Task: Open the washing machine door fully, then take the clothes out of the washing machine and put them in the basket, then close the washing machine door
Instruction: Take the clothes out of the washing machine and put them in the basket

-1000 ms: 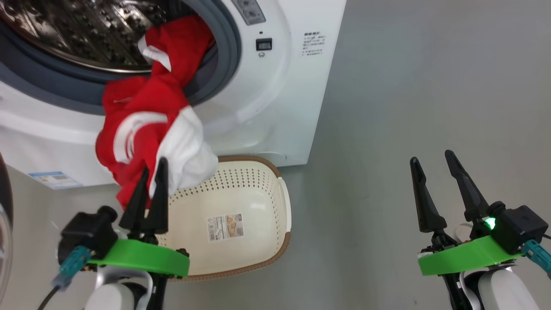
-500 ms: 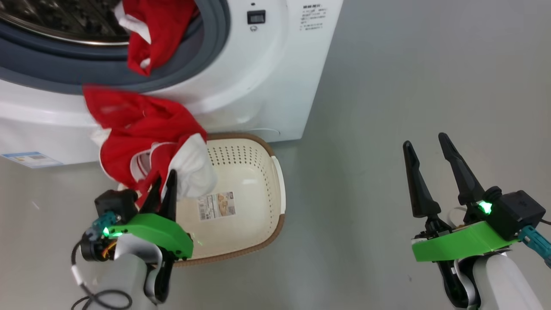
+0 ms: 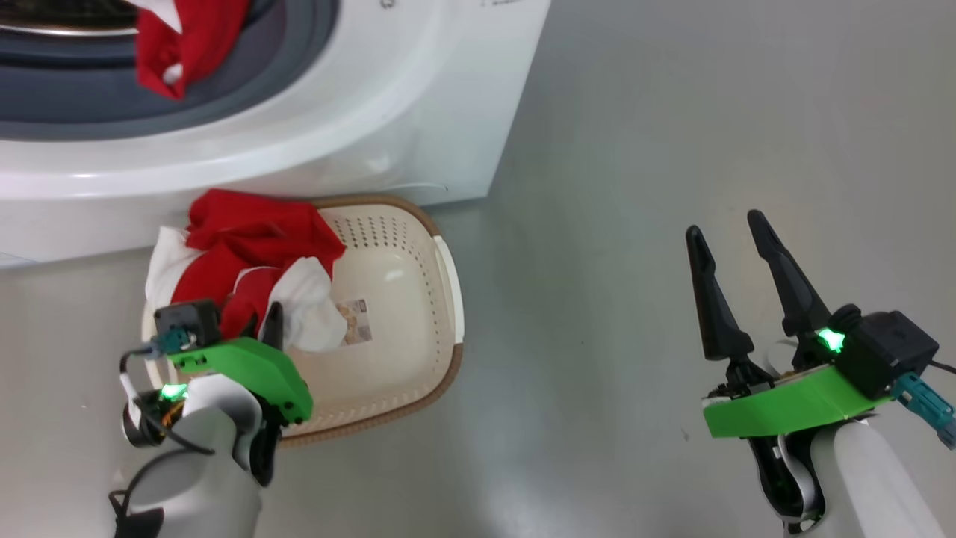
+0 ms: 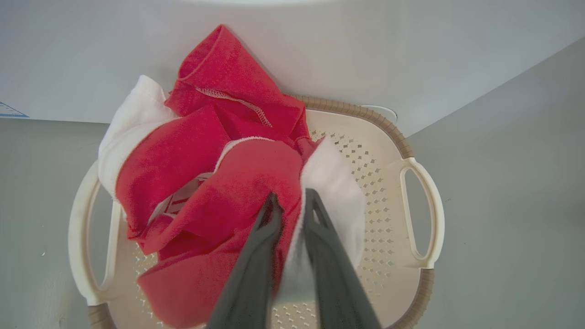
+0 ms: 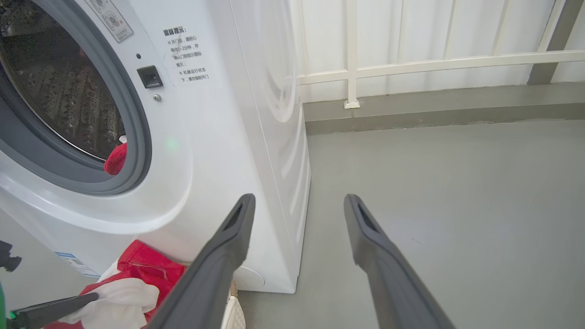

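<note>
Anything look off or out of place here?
Two things. A red garment hangs out of the washing machine over the grey ring, not yet removed. The clothes in the basket spill over its rim nearest the machine, white fabric hanging outside, with the left hand shut on them.

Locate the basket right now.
Head view, lower left: the basket sits on the floor right in front of the washing machine, below its open drum, with red clothes piled in its left half.
</note>
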`<state>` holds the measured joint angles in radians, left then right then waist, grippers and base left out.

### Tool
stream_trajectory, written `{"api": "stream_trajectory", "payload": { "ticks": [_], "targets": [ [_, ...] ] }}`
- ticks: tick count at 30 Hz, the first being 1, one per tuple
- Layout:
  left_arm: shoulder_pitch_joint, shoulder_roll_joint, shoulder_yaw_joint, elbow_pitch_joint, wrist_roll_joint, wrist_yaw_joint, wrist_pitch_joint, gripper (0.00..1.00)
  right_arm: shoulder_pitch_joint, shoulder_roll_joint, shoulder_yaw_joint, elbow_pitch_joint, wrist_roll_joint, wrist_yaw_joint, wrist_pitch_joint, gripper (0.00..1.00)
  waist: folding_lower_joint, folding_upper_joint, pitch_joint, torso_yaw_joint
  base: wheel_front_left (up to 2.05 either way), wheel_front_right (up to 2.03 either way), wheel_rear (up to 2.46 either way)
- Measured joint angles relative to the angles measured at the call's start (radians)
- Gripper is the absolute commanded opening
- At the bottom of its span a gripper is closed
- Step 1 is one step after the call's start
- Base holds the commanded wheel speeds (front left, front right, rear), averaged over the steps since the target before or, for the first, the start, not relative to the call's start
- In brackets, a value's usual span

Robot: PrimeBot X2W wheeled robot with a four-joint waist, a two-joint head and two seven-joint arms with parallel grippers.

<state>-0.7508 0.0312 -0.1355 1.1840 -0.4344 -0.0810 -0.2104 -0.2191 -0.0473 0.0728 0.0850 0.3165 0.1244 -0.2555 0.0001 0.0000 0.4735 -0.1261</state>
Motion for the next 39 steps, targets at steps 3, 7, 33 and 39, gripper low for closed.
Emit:
{"api": "stream_trajectory", "payload": {
  "ticks": [3, 7, 33, 39],
  "targets": [
    [-0.039, 0.004, 0.000, 0.048, 0.000, 0.001, 0.013, 0.00, -0.020, 0.000, 0.011, 0.000, 0.001, 0.000, 0.000, 1.00, 0.0000, 0.0000, 0.030, -0.013, 0.00, 0.00, 0.00],
    [-0.076, 0.016, 0.001, 0.077, -0.008, 0.001, 0.033, 0.00, -0.044, 0.000, 0.025, 0.000, 0.008, 0.000, 0.000, 1.00, -0.0001, 0.0000, 0.072, -0.031, 0.00, 0.00, 0.00],
    [-0.100, 0.067, -0.004, 0.112, -0.045, 0.027, 0.123, 1.00, -0.104, 0.000, 0.030, 0.026, 0.040, 0.000, 0.000, 1.00, -0.0001, 0.0000, 0.193, -0.078, 0.00, 0.00, 0.00],
    [-0.098, 0.060, 0.019, 0.113, -0.083, 0.016, 0.040, 1.00, -0.104, 0.000, 0.011, 0.040, 0.035, 0.000, 0.000, 1.00, -0.0001, 0.0000, 0.156, -0.068, 0.00, 0.00, 0.00]
  ]
}}
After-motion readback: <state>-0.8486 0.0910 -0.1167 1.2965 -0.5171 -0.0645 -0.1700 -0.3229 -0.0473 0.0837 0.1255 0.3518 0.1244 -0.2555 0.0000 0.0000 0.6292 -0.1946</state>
